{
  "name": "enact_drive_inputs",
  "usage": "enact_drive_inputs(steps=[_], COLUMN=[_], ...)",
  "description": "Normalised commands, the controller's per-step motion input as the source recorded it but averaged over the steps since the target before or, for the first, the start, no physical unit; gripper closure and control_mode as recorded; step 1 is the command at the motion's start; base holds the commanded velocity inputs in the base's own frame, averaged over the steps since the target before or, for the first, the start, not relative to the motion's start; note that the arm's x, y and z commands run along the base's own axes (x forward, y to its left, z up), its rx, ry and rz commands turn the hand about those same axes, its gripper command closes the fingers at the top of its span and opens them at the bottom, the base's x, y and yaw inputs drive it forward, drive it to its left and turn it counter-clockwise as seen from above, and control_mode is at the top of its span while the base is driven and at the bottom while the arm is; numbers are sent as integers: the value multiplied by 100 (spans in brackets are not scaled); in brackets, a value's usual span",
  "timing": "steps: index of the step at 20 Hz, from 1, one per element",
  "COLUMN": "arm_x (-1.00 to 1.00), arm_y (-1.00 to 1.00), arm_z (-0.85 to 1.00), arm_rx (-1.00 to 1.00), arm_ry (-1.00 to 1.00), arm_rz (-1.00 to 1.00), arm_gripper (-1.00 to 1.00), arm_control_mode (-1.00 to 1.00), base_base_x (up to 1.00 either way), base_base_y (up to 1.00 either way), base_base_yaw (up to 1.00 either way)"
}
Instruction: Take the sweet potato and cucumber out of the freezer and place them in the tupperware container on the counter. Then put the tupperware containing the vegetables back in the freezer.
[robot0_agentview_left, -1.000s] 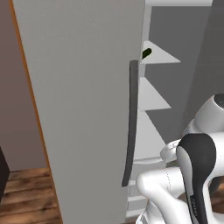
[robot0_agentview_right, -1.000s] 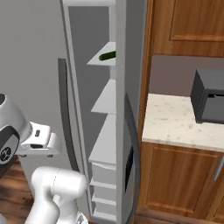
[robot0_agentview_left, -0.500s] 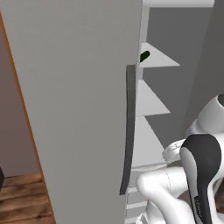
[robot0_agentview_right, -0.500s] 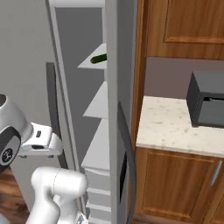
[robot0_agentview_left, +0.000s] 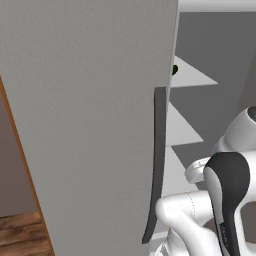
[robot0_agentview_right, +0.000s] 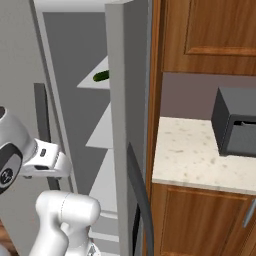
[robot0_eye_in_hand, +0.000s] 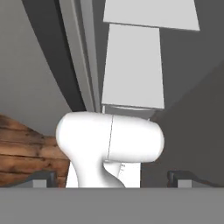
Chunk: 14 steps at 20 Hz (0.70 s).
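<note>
The freezer (robot0_agentview_left: 90, 125) is a tall light-grey box with one door swung open on the right and a flat matte one, shut, blocking most of the left base view; its long dark curved handle (robot0_agentview_left: 156, 165) runs down the door's edge. Inside, white shelves (robot0_agentview_right: 102, 132) taper against grey walls. The cucumber (robot0_agentview_right: 101, 76), slim and glossy green, lies on the top shelf at about 11 o'clock in the right base view. At 3 o'clock there, the beige speckled stone counter (robot0_agentview_right: 190, 160) carries a dark-grey boxy microwave (robot0_agentview_right: 235, 122) over brown wooden cabinets (robot0_agentview_right: 200, 220). The gripper (robot0_eye_in_hand: 111, 178) stands released, its dark fingertips (robot0_eye_in_hand: 41, 178) wide apart with nothing between them, facing the shelves.
</note>
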Motion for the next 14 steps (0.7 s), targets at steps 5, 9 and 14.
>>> enact_drive_inputs(steps=[5,9,14], arm_x=[-15,6,58], arm_y=[-16,-8,-15], arm_z=[70,69,58], arm_rx=[6,3,5], arm_ry=[-13,-20,-23], arm_rz=[-17,-13,-5], arm_gripper=[-100,-100,-100], arm_control_mode=[-100,-100,-100], base_base_x=[0,0,0], base_base_y=[0,0,0], base_base_yaw=[0,0,0])
